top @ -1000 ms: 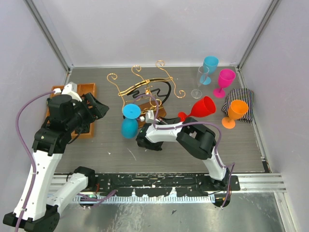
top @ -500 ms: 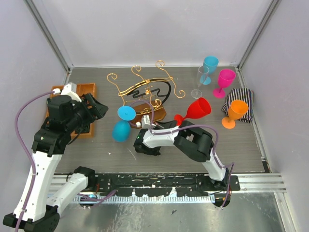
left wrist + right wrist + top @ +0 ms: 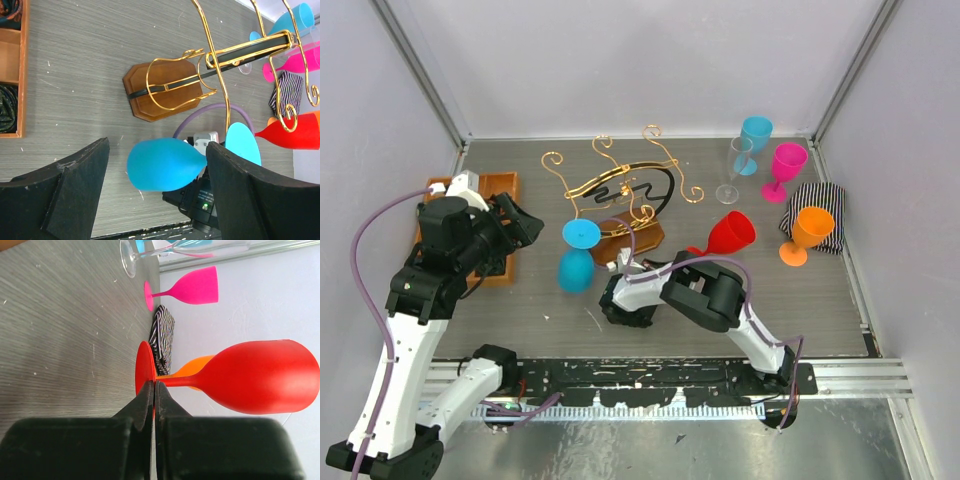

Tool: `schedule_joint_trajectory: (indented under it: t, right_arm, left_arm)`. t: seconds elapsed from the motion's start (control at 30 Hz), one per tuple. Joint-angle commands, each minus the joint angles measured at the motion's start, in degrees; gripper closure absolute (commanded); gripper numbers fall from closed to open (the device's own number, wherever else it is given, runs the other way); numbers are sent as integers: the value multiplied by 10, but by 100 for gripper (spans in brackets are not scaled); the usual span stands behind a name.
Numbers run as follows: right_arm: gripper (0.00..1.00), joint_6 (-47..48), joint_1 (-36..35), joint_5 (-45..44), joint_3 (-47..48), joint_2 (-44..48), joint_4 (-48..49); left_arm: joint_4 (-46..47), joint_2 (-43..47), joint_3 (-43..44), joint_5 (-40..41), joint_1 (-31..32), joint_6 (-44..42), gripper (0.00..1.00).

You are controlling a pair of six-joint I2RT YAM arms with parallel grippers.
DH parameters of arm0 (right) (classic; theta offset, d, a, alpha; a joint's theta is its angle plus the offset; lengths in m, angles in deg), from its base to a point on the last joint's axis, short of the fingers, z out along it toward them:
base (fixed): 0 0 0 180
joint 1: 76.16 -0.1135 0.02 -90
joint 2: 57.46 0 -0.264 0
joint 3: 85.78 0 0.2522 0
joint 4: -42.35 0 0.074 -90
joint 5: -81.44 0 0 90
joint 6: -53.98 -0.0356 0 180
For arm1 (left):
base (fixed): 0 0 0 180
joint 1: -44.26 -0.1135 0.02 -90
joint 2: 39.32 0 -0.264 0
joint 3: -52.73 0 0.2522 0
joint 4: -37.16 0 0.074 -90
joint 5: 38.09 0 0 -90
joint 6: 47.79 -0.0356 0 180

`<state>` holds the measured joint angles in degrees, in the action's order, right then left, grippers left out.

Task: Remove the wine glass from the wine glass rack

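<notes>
The wine glass rack (image 3: 619, 184) stands at mid-table on its brown base; the left wrist view shows it too (image 3: 145, 87). A blue wine glass (image 3: 575, 270) hangs tilted, bowl down, by the rack's near-left wire arm. It also shows in the left wrist view (image 3: 162, 165). My right gripper (image 3: 697, 252) is shut on the foot of a red wine glass (image 3: 730, 232), held tilted in the air right of the rack. The right wrist view shows the jaws (image 3: 154, 385) pinching the red foot, with the red glass (image 3: 260, 375) beyond. My left gripper (image 3: 523, 228) is open and empty, left of the blue glass (image 3: 157, 190).
An orange-brown compartment tray (image 3: 502, 186) lies at the left under my left arm. At the back right stand a clear glass (image 3: 732, 170), a light-blue glass (image 3: 755, 135) and a pink glass (image 3: 785, 163). An orange glass (image 3: 807, 232) stands by a striped cloth (image 3: 825, 215).
My right gripper has moved the red glass a little left and nearer. The blue glass's bowl swung left, then a little back right. My left arm has not moved.
</notes>
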<state>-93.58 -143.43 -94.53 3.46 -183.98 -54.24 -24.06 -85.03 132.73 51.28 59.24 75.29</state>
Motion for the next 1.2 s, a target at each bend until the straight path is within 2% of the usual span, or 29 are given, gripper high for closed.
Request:
schedule_joint_trajectory:
  t: [0.0,0.43,0.83,0.9,1.03,1.17]
  right_arm:
    - [99,-26,6,4,7,-18,-11]
    - [99,-60,9,22,0,-83,-8]
    - [99,-82,9,40,4,-91,-2]
    - [99,-64,9,48,1,-88,18]
    - [99,53,9,80,-30,-55,142]
    - [99,79,9,86,-38,-32,175]
  left_arm:
    - [6,8,-9,0,-2,-7,15]
    - [5,8,-9,-1,-3,-6,15]
    - [-7,5,-9,-3,-3,-2,15]
    - [-7,5,-9,-3,-3,-1,15]
    - [-9,5,-9,-2,-3,-2,15]
    - [-8,5,-10,-2,-3,-2,15]
